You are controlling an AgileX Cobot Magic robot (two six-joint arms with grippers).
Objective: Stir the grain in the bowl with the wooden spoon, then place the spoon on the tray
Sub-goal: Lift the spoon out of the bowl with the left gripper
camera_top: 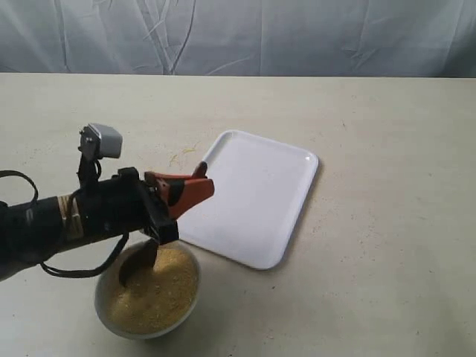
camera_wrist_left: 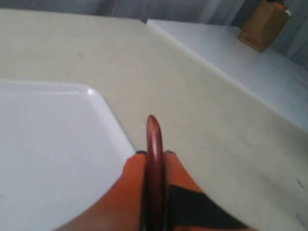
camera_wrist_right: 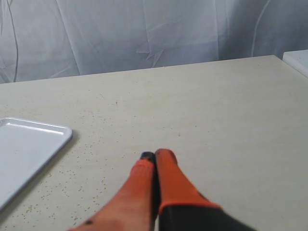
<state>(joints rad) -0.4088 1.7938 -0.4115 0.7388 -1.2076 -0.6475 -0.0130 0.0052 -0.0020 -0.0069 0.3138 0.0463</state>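
The white bowl [camera_top: 141, 332] stands at the front left, filled with yellow grain [camera_top: 163, 290]. The dark wooden spoon [camera_top: 139, 259] has its scoop resting in the grain at the bowl's left side. My left gripper [camera_top: 202, 184] hovers above the bowl, shut on the spoon's handle [camera_wrist_left: 154, 144], which sticks out past the orange fingertips. The white tray [camera_top: 256, 197] lies just right of the bowl and bears nothing. My right gripper [camera_wrist_right: 155, 157] is shut on nothing, well above bare table; it does not show in the exterior view.
A few spilled grains [camera_top: 182, 154] lie on the table beyond the tray's left corner. The left wrist view shows a second table and a brown box [camera_wrist_left: 263, 24] far off. A grey curtain [camera_wrist_right: 144, 33] closes the back.
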